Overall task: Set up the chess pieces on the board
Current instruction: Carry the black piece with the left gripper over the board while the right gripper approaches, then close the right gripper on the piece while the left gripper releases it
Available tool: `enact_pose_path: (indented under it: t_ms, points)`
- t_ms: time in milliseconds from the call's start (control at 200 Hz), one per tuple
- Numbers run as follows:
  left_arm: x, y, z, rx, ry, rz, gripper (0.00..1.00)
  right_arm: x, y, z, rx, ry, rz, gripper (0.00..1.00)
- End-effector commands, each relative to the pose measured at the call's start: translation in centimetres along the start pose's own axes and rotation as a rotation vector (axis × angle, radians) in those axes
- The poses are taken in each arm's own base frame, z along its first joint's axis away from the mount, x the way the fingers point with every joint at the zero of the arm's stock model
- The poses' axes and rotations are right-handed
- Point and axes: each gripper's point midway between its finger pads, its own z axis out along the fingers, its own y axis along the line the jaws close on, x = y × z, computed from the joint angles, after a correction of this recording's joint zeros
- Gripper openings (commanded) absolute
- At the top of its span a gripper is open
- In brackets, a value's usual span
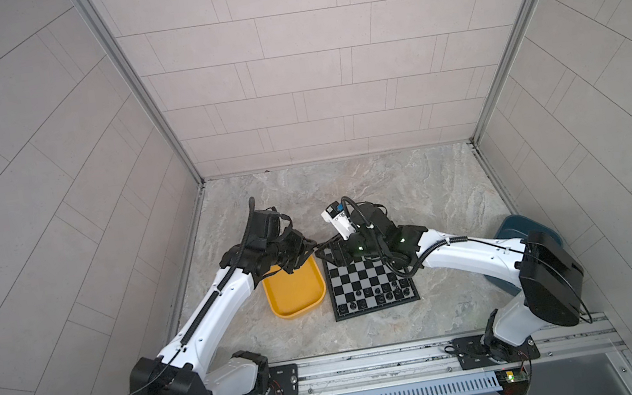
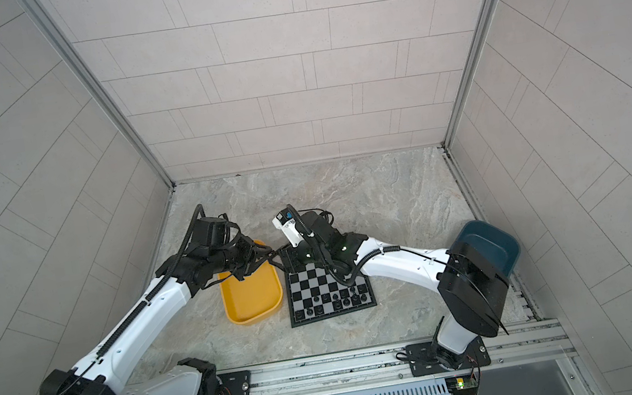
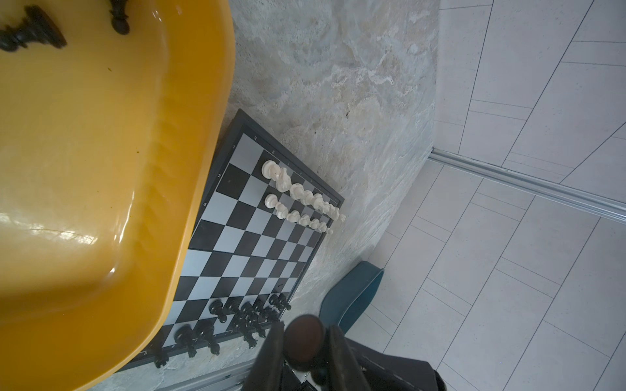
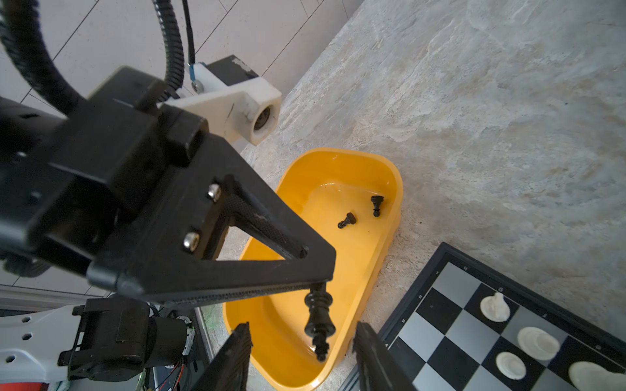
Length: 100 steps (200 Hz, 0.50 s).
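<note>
Judging by the poses, an arm-to-arm handover is under way. At lower centre of the right wrist view, the left gripper (image 3: 303, 338) is clamped on the base of a black piece (image 4: 318, 321) and dangles it over the yellow tray (image 4: 389, 216). The right gripper (image 4: 305, 359) has its fingers spread either side of the piece, seemingly not yet touching. Next, those fingers likely need to pinch the stem squarely before the left lets go, then stand the piece among the black ranks (image 1: 386, 293) at the lower edge of the board (image 1: 353, 281).
</note>
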Motion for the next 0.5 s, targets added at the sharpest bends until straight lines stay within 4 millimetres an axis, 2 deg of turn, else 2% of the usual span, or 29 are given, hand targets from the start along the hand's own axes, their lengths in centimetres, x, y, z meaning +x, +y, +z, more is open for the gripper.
enact_pose_path:
  t_ms: [0,120,495]
  points:
    - [0.51,-0.14,-0.20,0.015,0.012,0.006,0.23,-0.51,0.48,0.28,0.000,-0.003,-0.008,0.49]
    - [0.61,0.03,-0.26,0.012,0.011,0.010,0.23,-0.65,0.23,0.43,0.013,-0.006,-0.005,0.47]
    - [0.68,-0.15,-0.29,0.015,0.012,0.013,0.23,-0.72,0.02,1.25,0.022,0.012,0.007,0.29]
